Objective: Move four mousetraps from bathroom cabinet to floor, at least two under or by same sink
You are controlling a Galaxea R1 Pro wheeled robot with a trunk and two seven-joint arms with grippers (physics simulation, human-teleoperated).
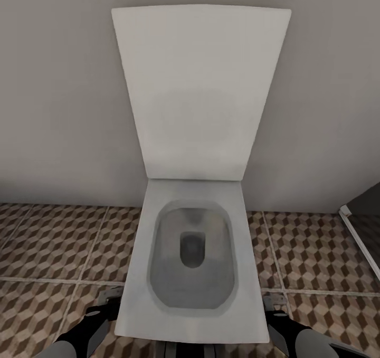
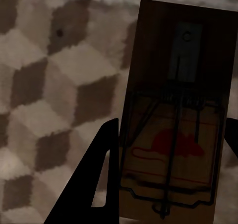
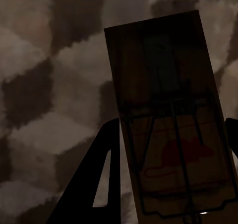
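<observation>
Between the left gripper's (image 2: 171,169) dark fingers sat a flat brown wooden mousetrap (image 2: 176,120), clamped over the cube-patterned brown-and-beige tiled floor (image 2: 54,85); the right gripper (image 3: 173,172) likewise held another brown mousetrap (image 3: 168,120).

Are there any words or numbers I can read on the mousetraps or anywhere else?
None: no words or numbers can be read.
Mousetrap in the left claw: only a red mouse picture, no letters.
Mousetrap in the right claw: the same red mouse picture, no letters.
Toilet and bathroom floor: no writing.
</observation>
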